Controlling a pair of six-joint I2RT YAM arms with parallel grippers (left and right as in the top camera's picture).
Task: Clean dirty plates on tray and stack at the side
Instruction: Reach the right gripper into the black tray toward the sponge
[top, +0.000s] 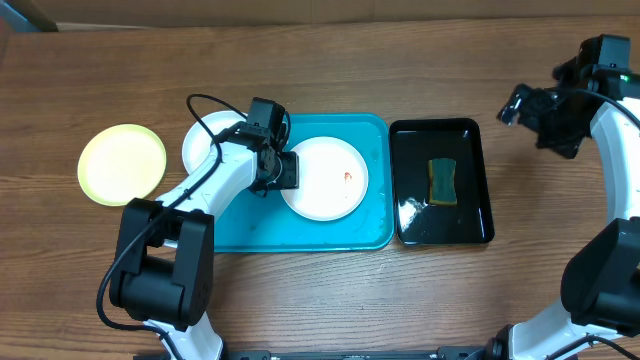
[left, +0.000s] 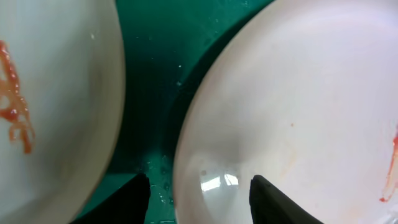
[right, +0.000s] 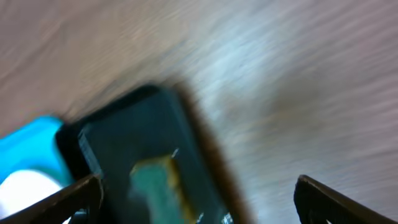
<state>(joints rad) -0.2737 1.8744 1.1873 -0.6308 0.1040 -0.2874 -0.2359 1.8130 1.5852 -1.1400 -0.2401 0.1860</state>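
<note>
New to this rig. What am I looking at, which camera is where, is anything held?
Two robot arms at a wooden table. The wide picture looks down from above; the other two come from wrist cameras, each arm's own fingers at the bottom. The left hand hangs open over the blue tray, straddling the rim of a white plate, gripping nothing. That plate and a second white plate at the tray's left end carry orange smears. A lime plate lies on the table left of the tray. A black tray on the right holds a sponge. The right hand is raised, open, empty.
</note>
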